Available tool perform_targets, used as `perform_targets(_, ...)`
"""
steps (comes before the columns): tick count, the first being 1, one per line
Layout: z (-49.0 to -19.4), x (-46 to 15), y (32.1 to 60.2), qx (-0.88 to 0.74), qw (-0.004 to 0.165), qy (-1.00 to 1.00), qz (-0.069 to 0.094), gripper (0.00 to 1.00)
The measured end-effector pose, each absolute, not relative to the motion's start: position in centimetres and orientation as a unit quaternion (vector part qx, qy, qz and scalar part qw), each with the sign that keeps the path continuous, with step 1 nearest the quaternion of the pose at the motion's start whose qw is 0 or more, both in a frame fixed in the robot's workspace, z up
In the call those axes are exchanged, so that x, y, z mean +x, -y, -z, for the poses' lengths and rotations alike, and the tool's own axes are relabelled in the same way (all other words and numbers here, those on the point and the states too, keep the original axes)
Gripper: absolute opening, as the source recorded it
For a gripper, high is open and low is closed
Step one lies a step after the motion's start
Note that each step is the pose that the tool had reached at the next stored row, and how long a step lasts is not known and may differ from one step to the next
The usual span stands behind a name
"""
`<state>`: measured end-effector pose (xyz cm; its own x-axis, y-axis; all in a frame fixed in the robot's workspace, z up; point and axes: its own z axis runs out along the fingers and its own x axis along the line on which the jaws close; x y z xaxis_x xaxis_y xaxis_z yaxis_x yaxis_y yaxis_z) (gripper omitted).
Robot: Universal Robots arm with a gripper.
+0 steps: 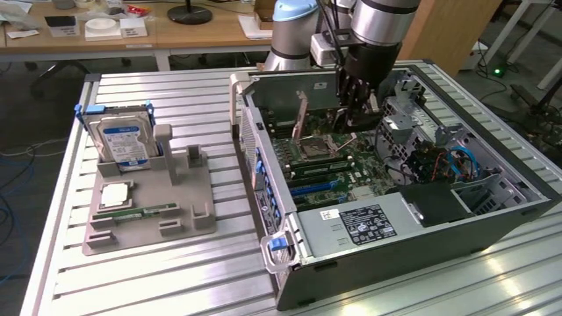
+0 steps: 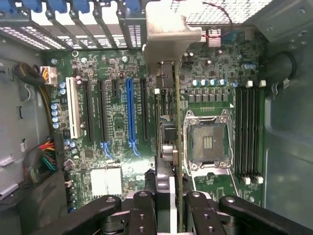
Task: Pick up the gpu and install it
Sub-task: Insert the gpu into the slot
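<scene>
One gpu point(image 2: 167, 139) edge-on in gripper point(image 2: 168, 211)

Made out no word, brand or number anywhere. Noted a blue-white label point(image 1: 127, 148) on the hard drive point(image 1: 121, 131), well apart from the computer case point(image 1: 422, 253); print too small to read. Found a black label point(image 1: 362, 224) with white print and a white sticker point(image 1: 326, 214) inside the computer case, likewise unreadable.
</scene>
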<state>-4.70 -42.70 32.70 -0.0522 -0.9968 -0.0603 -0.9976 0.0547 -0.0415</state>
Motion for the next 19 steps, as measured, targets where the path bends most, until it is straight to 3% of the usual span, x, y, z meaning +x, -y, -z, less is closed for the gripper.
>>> perform_targets(19,-31.3,-6.2,43.6,-0.689,0.036,-0.724,-0.006,0.29)
